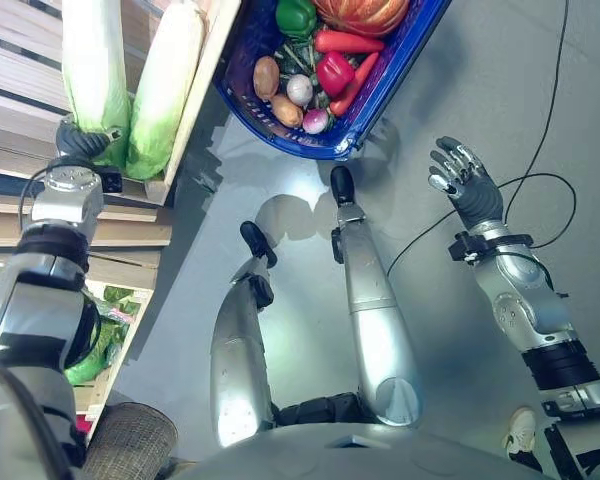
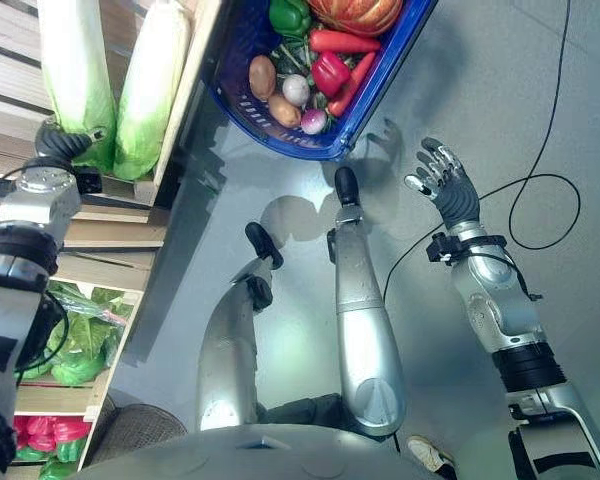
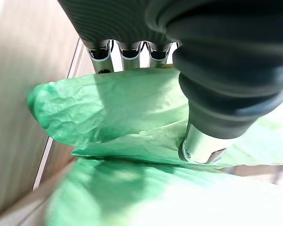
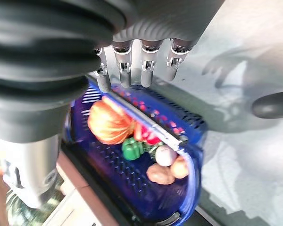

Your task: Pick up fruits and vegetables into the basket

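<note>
Two long napa cabbages lie side by side on a wooden shelf at the upper left, one on the left [image 1: 92,60] and one on the right [image 1: 165,85]. My left hand [image 1: 80,138] is at the lower end of the left cabbage, and pale green leaves [image 3: 118,108] press against it in the left wrist view. The blue basket [image 1: 390,80] stands raised off the floor ahead. It holds a pumpkin [image 1: 365,12], a green pepper [image 1: 296,16], a red pepper [image 1: 332,72], carrots and potatoes. My right hand [image 1: 465,180] hovers open over the floor to the right of the basket, holding nothing.
The shelf's wooden front edge [image 1: 195,90] runs between the cabbages and the basket. A lower shelf holds bagged leafy greens [image 2: 75,350] and red produce [image 2: 50,430]. A woven round object [image 1: 130,440] sits at the lower left. A white shoe [image 1: 520,430] is on the grey floor at the lower right.
</note>
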